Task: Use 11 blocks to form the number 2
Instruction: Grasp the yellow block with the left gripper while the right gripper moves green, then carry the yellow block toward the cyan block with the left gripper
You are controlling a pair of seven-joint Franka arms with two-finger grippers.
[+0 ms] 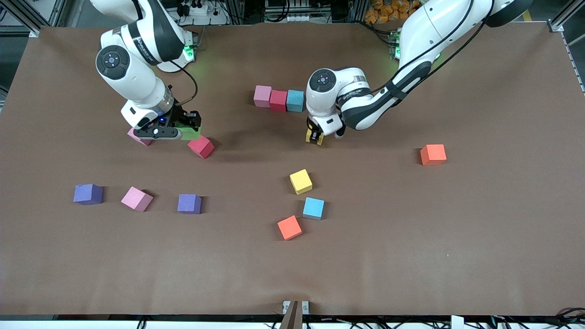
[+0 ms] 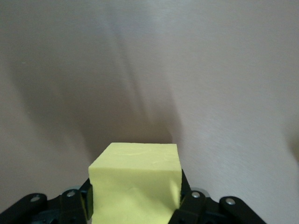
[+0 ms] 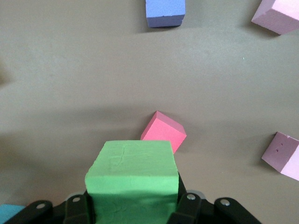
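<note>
A row of three cubes, pink (image 1: 262, 96), red (image 1: 278, 100) and light blue (image 1: 295, 101), lies mid-table. My left gripper (image 1: 314, 136) is closing on a yellow cube (image 2: 135, 182), low over the table just by the row's light blue end. My right gripper (image 1: 183, 130) is shut on a green cube (image 3: 133, 179), over the table beside a loose red cube (image 1: 201, 146), which also shows in the right wrist view (image 3: 163, 133). A pink cube (image 1: 139, 137) lies partly hidden under the right hand.
Loose cubes lie nearer the front camera: purple (image 1: 88, 193), pink (image 1: 136, 198), purple (image 1: 189, 204), yellow (image 1: 300, 181), light blue (image 1: 313, 208), orange (image 1: 289, 227). Another orange cube (image 1: 433, 154) lies toward the left arm's end.
</note>
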